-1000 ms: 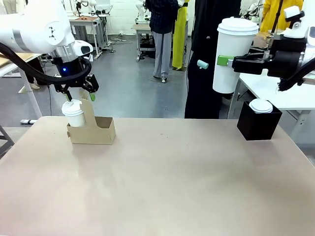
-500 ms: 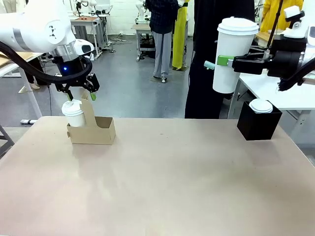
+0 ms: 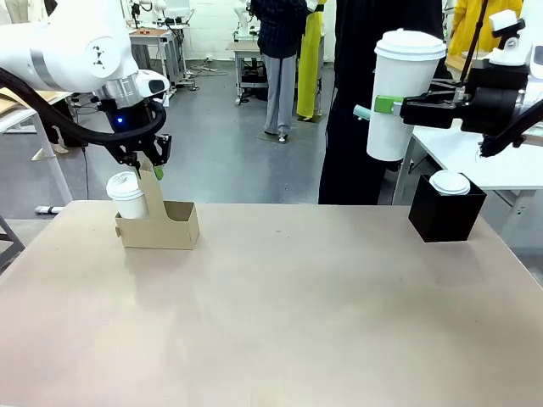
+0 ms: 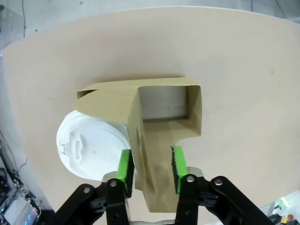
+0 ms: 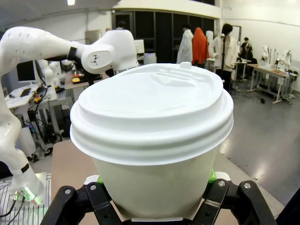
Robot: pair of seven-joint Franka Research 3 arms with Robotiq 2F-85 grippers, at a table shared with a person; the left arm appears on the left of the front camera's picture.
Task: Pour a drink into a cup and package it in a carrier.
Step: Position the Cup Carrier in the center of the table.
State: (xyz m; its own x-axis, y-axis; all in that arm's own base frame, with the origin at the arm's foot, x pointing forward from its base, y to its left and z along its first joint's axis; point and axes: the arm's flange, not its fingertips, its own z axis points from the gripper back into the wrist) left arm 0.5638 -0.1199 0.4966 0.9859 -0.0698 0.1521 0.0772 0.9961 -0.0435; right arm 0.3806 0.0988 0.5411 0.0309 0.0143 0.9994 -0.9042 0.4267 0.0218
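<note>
The carrier [image 3: 161, 225] stands at the far left of the surface [image 3: 280, 322], with a small white lidded cup [image 3: 127, 195] seated in its left slot; the left end effector [image 3: 151, 166] is directly above it, green pads [image 4: 124, 165] against both sides of the tall handle tab, closed on it; the left arm reaches down from the upper left; the right end effector [image 3: 389, 106] is held high and level at the right, clamped on a large white lidded cup [image 3: 405, 76] above a black box [image 3: 445, 219]; a person in dark clothing [image 3: 365, 161] stands at the far edge; workshop benches are behind.
</note>
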